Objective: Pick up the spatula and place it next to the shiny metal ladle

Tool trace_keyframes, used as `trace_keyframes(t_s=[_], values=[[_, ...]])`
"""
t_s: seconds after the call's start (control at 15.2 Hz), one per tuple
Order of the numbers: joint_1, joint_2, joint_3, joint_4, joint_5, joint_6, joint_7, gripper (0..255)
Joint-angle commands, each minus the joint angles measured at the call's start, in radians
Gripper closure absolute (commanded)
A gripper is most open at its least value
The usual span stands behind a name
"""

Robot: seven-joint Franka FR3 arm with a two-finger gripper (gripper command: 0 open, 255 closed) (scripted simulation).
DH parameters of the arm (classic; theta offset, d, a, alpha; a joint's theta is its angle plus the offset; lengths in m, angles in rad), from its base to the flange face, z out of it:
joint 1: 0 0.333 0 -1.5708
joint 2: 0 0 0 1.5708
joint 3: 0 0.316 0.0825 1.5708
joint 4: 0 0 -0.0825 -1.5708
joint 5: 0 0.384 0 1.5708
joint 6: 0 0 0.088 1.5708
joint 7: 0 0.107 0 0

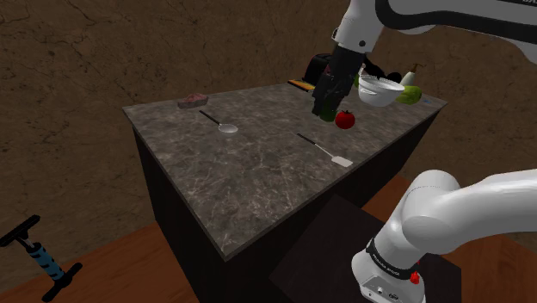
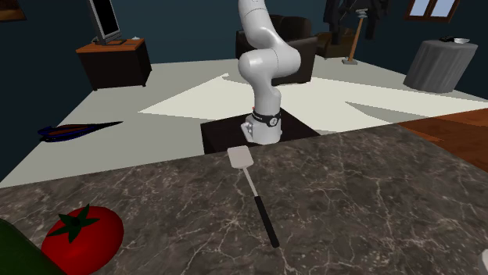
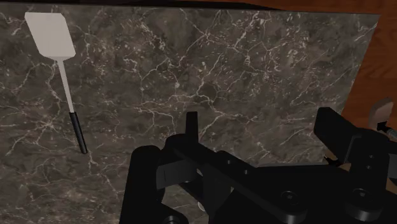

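Observation:
The spatula (image 1: 324,151) lies flat on the dark marble counter (image 1: 258,185), its white blade toward the counter's near edge and its black handle pointing inward. The ladle (image 1: 221,125) lies further toward the shoulder view's left, its small round bowl at the near end. My black gripper (image 1: 325,112) hangs above the counter just behind the spatula's handle, beside a tomato. In the wrist view the spatula (image 3: 62,79) lies well off to the side of my open gripper (image 3: 261,127), whose fingers (image 3: 191,125) stand apart with nothing between them. The second exterior view has the spatula (image 2: 252,189) mid-counter.
A red tomato (image 1: 345,119) sits right next to the gripper, with a white bowl (image 1: 379,89) and a green item (image 1: 410,95) behind it. A pinkish object (image 1: 191,101) rests at the far corner. The counter's edges drop to the floor.

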Motion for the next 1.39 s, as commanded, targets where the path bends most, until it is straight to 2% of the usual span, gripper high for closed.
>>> trace_keyframes(t_s=[0.0, 0.66, 1.32], values=[[0.0, 0.0, 0.0, 0.0, 0.0, 0.0, 0.0, 0], [-0.074, 0.082, -0.147, -0.158, -0.111, 0.237, -0.154, 0], [-0.135, 0.295, -0.311, -0.198, -0.185, 0.5, -0.31, 0]])
